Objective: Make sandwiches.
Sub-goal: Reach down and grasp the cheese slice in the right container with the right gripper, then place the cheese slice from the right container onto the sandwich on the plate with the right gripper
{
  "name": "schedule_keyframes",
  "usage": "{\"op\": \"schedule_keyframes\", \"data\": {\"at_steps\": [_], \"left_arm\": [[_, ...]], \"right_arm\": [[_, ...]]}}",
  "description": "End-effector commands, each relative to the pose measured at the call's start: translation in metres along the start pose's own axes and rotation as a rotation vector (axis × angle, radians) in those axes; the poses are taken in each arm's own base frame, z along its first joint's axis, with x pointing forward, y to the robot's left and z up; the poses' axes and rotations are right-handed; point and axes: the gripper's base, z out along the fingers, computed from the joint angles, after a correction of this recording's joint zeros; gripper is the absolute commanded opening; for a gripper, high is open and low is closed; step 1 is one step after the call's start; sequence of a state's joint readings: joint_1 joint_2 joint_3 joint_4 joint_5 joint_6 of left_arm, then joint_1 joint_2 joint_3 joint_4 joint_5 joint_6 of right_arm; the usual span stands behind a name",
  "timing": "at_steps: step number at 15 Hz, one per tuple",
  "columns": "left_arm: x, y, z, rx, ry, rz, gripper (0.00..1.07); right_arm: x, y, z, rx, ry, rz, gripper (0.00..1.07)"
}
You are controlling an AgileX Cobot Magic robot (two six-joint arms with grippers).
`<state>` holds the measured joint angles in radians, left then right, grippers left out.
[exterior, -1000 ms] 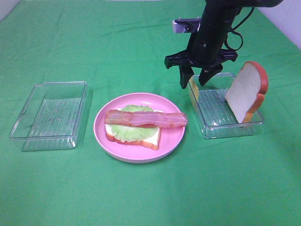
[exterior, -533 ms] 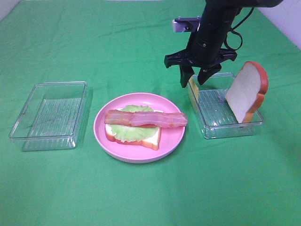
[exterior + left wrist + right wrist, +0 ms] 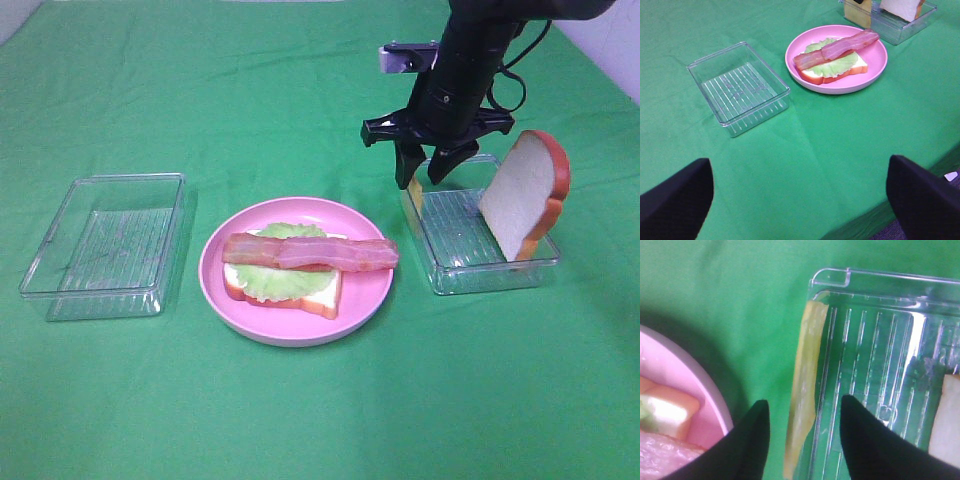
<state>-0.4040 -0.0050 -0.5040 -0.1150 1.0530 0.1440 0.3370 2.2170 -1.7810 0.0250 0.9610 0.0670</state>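
A partial sandwich sits on the pink plate [image 3: 365,290]: a bread slice [image 3: 325,295], a lettuce leaf [image 3: 280,280] and a bacon strip [image 3: 310,252] on top. It also shows in the left wrist view [image 3: 835,62]. A thin yellow cheese slice [image 3: 414,196] stands on edge against the left wall of the right clear tray [image 3: 480,270]. A second bread slice [image 3: 522,195] leans at that tray's right side. My right gripper [image 3: 424,176] is open, its fingers straddling the top of the cheese [image 3: 805,365]. My left gripper [image 3: 797,167] is open and empty, away from the food.
An empty clear tray [image 3: 105,245] stands left of the plate and shows in the left wrist view [image 3: 740,87]. Green cloth [image 3: 320,410] covers the table. The table's front edge [image 3: 920,165] shows in the left wrist view.
My right gripper has shifted slightly right, over the cheese slice at the tray's wall. Nothing else has moved.
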Motion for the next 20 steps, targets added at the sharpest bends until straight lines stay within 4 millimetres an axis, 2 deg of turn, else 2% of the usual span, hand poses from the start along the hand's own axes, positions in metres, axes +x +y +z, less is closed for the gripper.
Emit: {"op": "schedule_keyframes", "data": {"at_steps": [1,2,3,6,10,13,14,15,16,17,18,20], "left_arm": [[0.001,-0.001,-0.003,0.001,-0.031,-0.007,0.89],[0.001,-0.001,-0.003,0.001,-0.031,-0.007,0.89],[0.001,-0.001,-0.003,0.001,-0.031,-0.007,0.89],[0.001,-0.001,-0.003,0.001,-0.031,-0.007,0.89],[0.001,-0.001,-0.003,0.001,-0.031,-0.007,0.89],[0.001,-0.001,-0.003,0.001,-0.031,-0.007,0.89],[0.001,-0.001,-0.003,0.001,-0.031,-0.007,0.89],[0.001,-0.001,-0.003,0.001,-0.031,-0.007,0.89],[0.001,-0.001,-0.003,0.001,-0.031,-0.007,0.89],[0.001,-0.001,-0.003,0.001,-0.031,-0.007,0.89],[0.001,-0.001,-0.003,0.001,-0.031,-0.007,0.89],[0.001,-0.001,-0.003,0.001,-0.031,-0.007,0.89]], "right_arm": [[0.0,0.0,0.006,-0.003,0.011,-0.011,0.39],[0.0,0.0,0.006,-0.003,0.011,-0.011,0.39],[-0.001,0.0,0.006,-0.003,0.01,-0.011,0.32],[0.0,0.0,0.006,-0.003,0.011,-0.011,0.01],[0.001,0.0,0.005,-0.003,0.021,-0.011,0.0],[0.0,0.001,-0.027,-0.008,-0.048,-0.013,0.0],[0.001,0.003,-0.055,-0.033,-0.102,-0.008,0.0],[0.001,0.003,-0.055,-0.033,-0.102,-0.008,0.0],[0.005,0.009,-0.079,-0.097,-0.135,-0.021,0.0],[0.008,0.017,-0.091,-0.177,-0.143,-0.043,0.0],[0.012,0.025,-0.1,-0.263,-0.141,-0.071,0.0],[0.018,0.044,-0.102,-0.463,-0.101,-0.124,0.0]]}}
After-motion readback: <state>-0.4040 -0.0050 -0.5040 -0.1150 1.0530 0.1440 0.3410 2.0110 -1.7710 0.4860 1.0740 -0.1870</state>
